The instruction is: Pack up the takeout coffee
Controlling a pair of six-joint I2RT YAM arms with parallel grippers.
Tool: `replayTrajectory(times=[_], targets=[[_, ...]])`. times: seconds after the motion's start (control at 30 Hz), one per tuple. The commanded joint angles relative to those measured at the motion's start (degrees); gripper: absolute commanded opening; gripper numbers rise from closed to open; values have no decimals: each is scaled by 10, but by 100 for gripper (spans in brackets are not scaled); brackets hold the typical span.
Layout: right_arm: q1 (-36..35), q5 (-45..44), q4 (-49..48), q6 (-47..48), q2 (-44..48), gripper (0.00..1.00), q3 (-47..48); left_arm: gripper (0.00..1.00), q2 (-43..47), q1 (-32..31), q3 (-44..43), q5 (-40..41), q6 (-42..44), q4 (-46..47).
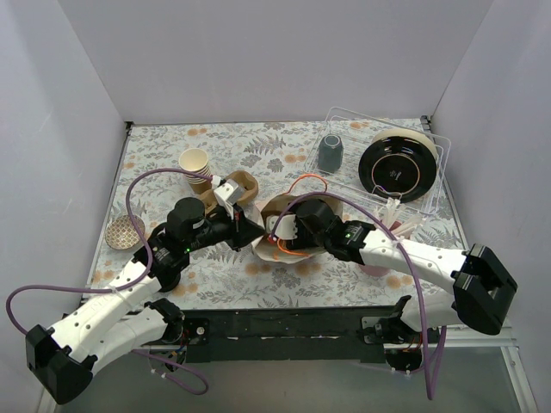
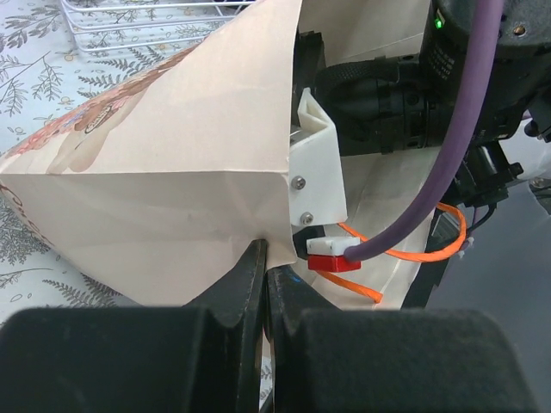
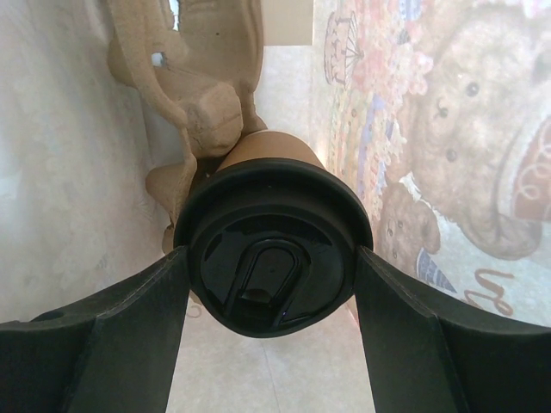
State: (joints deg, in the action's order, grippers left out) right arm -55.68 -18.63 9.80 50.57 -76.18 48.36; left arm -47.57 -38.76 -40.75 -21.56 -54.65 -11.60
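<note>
Kraft-brown under a round black lid (image 3: 269, 267), the takeout coffee (image 3: 272, 151) is sitting between the fingers (image 3: 129, 327) of my right tool (image 3: 271, 275). I am gripping it with the jaws spread wide, one finger pressing on each side of the lid's rim. The cup is pointing away from my wrist camera, lid towards me, and it is already inside the paper bag (image 3: 448, 129): pale paper is closing in on both sides, and a printed bear pattern is showing on the right-hand wall. Just beyond the cup, a lumpy piece of moulded brown pulp (image 3: 202, 112) is lying up against it (I cannot tell what it is).

My left tool (image 2: 263, 258) is pinching the bag's rim at a folded corner, with the jaws fully closed on the paper and no gap between them. From the overhead view, both tools are meeting at the bag's mouth in the middle of the bench (image 1: 215, 275), the left (image 1: 250, 228) on the edge and the right (image 1: 280, 231) reaching in.

Well apart from all this, a stack of lidless paper cups (image 1: 196, 168) is standing behind my left arm, and a grey mug (image 1: 330, 153) and a black plate (image 1: 398, 168) are resting in a clear rack (image 1: 435, 146) at the far right.
</note>
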Motion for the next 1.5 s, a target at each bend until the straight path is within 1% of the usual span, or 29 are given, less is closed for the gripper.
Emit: replayTrajectory(times=[0.0, 0.13, 0.3, 0.53, 0.77, 0.97, 1.1, 1.27, 1.37, 1.47], targets=[[-2, 1, -8, -44, 4, 36, -12, 0, 2, -2, 9, 13, 6, 7], [2, 36, 4, -77, 14, 36, -15, 0, 10, -1, 11, 14, 1, 6], [8, 47, 17, -94, 20, 36, -6, 0, 21, -1, 16, 13, -5, 0], [25, 41, 37, -116, 13, 36, 44, 0, 27, -1, 23, 12, -5, 1], [33, 74, 59, -133, 29, 35, 78, 0, 27, -1, 24, 11, -2, 1], [34, 65, 56, -152, 40, 34, 75, 0, 26, -1, 25, 10, -3, 1], [35, 3, 49, -170, 38, 32, 82, 0, 24, -2, 24, 8, -3, 1], [35, -5, 36, -180, 40, 32, 89, 0, 22, -1, 22, 9, -3, -3], [35, -35, 29, -211, 45, 31, 94, 0, 20, -1, 20, 7, -5, -4], [35, -6, -15, -222, 71, 32, 63, 0, 20, -1, 19, 6, -6, -4]])
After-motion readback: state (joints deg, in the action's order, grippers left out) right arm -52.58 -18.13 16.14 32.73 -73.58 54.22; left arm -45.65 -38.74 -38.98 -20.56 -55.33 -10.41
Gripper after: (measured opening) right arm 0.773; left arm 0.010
